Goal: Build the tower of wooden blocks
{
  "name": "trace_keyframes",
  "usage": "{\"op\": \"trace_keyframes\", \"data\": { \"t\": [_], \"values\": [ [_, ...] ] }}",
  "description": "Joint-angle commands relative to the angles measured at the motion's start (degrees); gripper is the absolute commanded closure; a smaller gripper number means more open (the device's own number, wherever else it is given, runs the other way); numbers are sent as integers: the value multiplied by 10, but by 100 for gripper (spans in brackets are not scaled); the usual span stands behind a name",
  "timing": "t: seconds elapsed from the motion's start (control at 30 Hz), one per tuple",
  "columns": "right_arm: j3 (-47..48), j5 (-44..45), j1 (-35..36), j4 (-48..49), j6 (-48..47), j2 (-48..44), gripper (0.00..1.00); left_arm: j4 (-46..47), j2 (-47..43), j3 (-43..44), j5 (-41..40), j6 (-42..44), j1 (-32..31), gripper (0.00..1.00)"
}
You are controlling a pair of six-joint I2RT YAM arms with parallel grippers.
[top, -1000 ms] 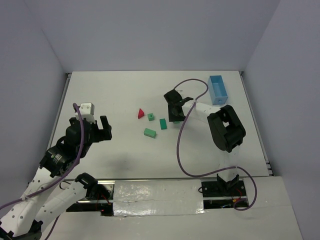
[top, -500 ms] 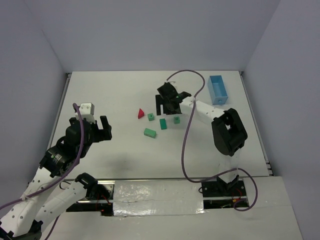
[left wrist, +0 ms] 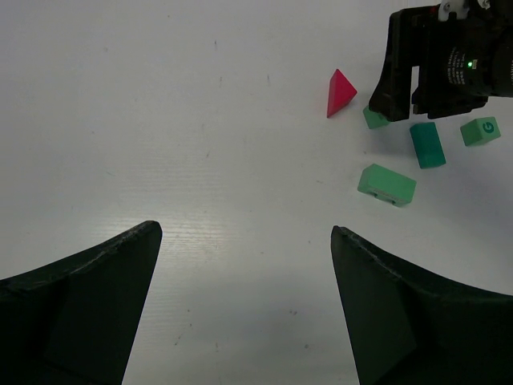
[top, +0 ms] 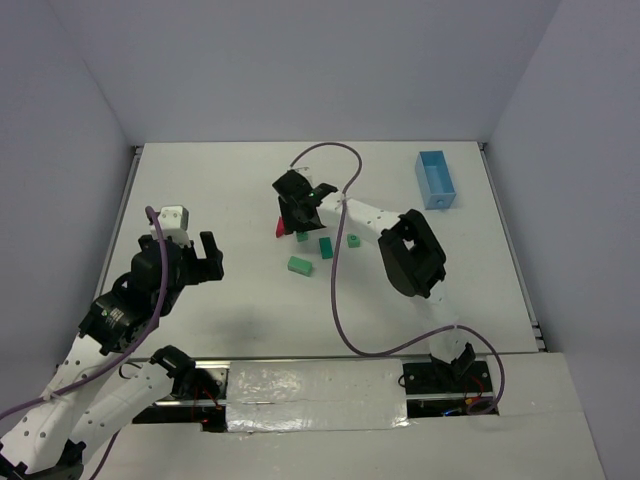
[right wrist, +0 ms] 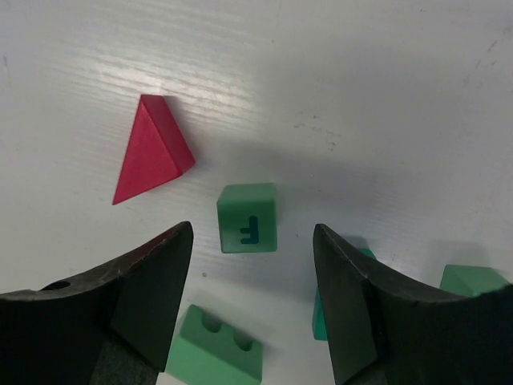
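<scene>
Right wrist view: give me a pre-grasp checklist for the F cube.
1. Right gripper open: ok.
2. F cube in line with the gap between the fingers: ok, roughly centred.
3. Red triangular piece clear of the closing path: ok, apart from the cube and beyond the fingertips.
4. Notched green block clear of the fingers: cannot tell, it lies close beside one finger.
5. Finger height against the cube: cannot tell.
6. Left gripper out of the way: ok, open and well away from the cube.

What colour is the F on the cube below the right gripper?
Dark green on the lighter green cube, clearest in the right wrist view.
</scene>
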Motion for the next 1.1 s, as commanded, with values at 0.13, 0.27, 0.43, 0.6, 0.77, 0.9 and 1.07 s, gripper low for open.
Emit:
{"op": "trace_keyframes", "data": {
  "t": [0.13, 0.27, 0.43, 0.6, 0.77, 0.9, 1.07],
  "values": [
    [31, -6, 5, -17, -20, 21, 37, 19, -6, -5, -1, 7, -3, 0],
    [37, -11, 7, -16, -23, 29, 43, 18, -7, -5, -1, 6, -3, 1],
    [48, -15, 7, -19, -29, 37, 50, 18, -7, -4, -1, 6, -3, 0],
    [55, -15, 7, -22, -32, 48, 52, 18, -7, -5, -1, 6, -3, 0],
    [63, -16, 7, -27, -35, 54, 53, 18, -7, -4, -1, 6, -3, 0],
    [65, -18, 6, -29, -38, 56, 55, 19, -7, -5, -1, 7, -3, 0],
    [52, -18, 5, -24, -37, 38, 68, 19, -5, -5, -1, 7, -4, 0]
  ]
}}
